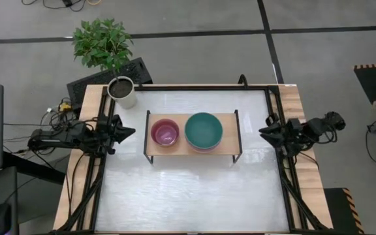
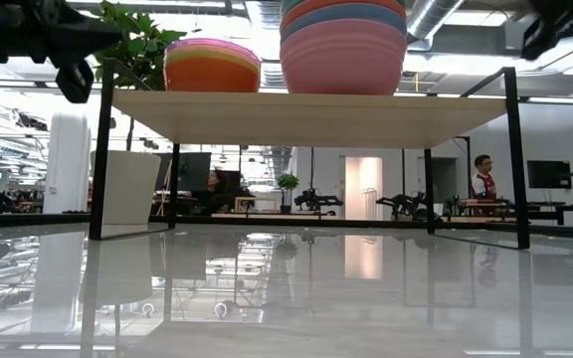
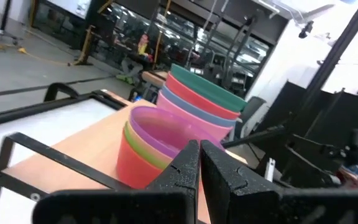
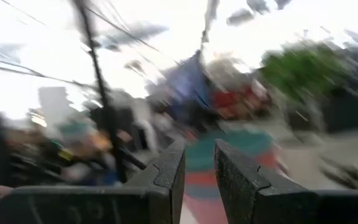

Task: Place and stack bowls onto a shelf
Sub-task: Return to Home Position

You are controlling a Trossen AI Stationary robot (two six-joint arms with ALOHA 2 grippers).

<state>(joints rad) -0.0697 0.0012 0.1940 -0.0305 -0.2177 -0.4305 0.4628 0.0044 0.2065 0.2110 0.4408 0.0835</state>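
Note:
The shelf (image 1: 230,140) stands mid-table on its black legs. Two stacks of bowls rest on its wooden board (image 2: 306,114). The small stack (image 1: 165,132) has a purple bowl on top over yellow-green and red ones (image 3: 151,140). The large stack (image 1: 203,130) has a teal bowl on top over blue and pink ones (image 3: 201,102). My left gripper (image 1: 130,134) hangs shut and empty at the table's left edge, pointing at the shelf. My right gripper (image 1: 264,130) hangs at the right edge, its fingers (image 4: 166,174) a little apart and empty. It points at the large stack (image 4: 247,143).
A white plant pot (image 1: 123,91) stands at the table's far left corner, and a green plant (image 1: 103,42) grows in it. The black table frame (image 1: 276,111) runs along both side edges. The near half of the table (image 1: 188,196) lies bare.

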